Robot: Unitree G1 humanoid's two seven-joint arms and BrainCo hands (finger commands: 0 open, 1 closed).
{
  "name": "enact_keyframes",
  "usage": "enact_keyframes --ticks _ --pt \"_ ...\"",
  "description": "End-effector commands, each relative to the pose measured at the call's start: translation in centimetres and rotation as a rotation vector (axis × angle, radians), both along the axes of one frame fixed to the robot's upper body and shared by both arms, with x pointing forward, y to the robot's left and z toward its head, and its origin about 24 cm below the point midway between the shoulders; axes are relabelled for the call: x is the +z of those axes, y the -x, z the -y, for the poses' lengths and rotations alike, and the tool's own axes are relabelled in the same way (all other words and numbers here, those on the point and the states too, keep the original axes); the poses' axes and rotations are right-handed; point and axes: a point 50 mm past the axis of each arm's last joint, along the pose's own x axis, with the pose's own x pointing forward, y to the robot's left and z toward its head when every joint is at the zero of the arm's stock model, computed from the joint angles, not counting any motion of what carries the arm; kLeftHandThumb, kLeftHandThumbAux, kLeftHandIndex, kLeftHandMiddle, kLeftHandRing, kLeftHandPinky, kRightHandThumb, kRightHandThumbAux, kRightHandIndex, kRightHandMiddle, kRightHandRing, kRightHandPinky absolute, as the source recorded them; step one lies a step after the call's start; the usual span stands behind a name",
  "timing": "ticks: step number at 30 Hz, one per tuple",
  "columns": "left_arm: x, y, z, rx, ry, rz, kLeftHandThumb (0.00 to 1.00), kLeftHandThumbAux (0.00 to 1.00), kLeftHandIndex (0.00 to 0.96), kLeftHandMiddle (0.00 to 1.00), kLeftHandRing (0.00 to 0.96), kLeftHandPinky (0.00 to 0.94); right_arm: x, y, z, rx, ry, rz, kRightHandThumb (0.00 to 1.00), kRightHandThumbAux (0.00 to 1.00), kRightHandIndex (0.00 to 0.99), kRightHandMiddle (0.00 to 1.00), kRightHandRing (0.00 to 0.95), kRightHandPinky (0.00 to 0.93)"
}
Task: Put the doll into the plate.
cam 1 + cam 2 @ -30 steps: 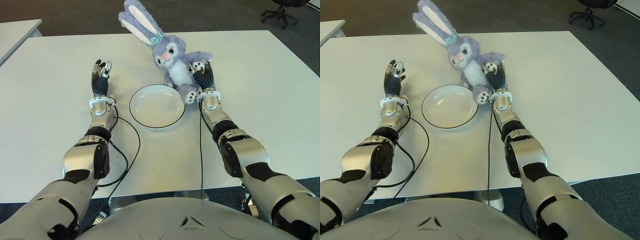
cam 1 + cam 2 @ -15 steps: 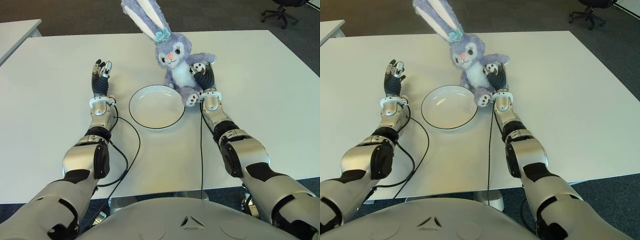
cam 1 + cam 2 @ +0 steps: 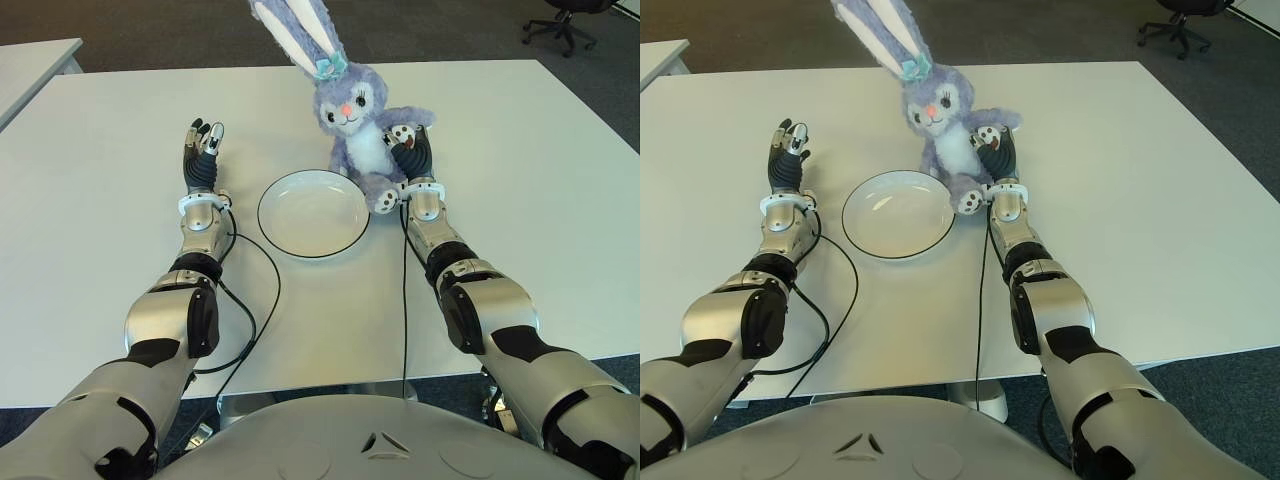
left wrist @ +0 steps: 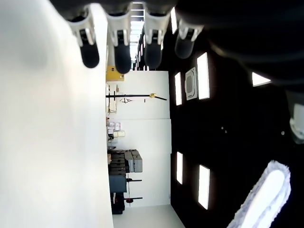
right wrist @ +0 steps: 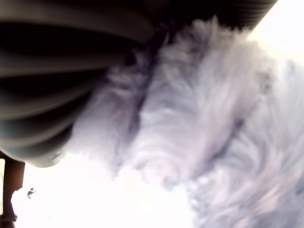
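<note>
The doll is a purple plush rabbit (image 3: 355, 125) with long ears and a teal bow. It sits upright on the white table (image 3: 100, 230), just beyond the right rim of the plate (image 3: 312, 212). The plate is white with a dark rim and holds nothing. My right hand (image 3: 408, 158) is shut on the rabbit's side and leg, and its wrist view is filled with purple fur (image 5: 199, 118). My left hand (image 3: 202, 150) shows to the left of the plate with straight fingers (image 4: 122, 47), holding nothing.
A black cable (image 3: 262, 300) runs over the table from each wrist toward the near edge. An office chair (image 3: 570, 20) stands on the floor at the far right. Another table's corner (image 3: 35, 60) shows at the far left.
The rabbit has swung upright and shifted slightly right in my right hand's grasp; its ears now point up and away. The left hand has not moved.
</note>
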Motion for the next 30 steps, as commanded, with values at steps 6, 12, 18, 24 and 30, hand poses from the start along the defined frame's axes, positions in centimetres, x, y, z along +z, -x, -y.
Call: enact_keyframes --ticks 6,12,18,24,30 --pt "-5.39 3.56 0.61 0.004 0.050 -0.239 0.000 0.385 0.000 0.114 0.132 0.138 -3.42 1.56 -0.21 -0.003 -0.022 -0.142 0.639 0.719 0.703 0.844 0.857 0.841" --pt "-5.38 3.55 0.62 0.001 0.050 -0.239 0.000 0.396 0.000 0.113 0.125 0.120 -3.37 1.55 -0.23 -0.007 -0.019 -0.135 0.625 0.728 0.710 0.846 0.859 0.837" --pt "-5.43 3.57 0.64 0.001 0.057 -0.240 0.000 0.399 0.000 0.114 0.135 0.164 -3.19 1.60 -0.23 -0.013 -0.012 -0.110 0.613 0.730 0.717 0.846 0.857 0.836" --pt "-5.45 3.60 0.68 0.001 0.058 -0.239 0.000 0.398 0.000 0.116 0.139 0.156 -3.04 1.64 -0.22 -0.019 0.002 -0.088 0.602 0.732 0.706 0.844 0.857 0.833" --pt "-5.45 3.58 0.70 0.002 0.064 -0.240 0.000 0.389 0.000 0.113 0.137 0.136 -2.60 1.62 -0.34 -0.019 0.025 -0.045 0.586 0.733 0.707 0.842 0.855 0.832"
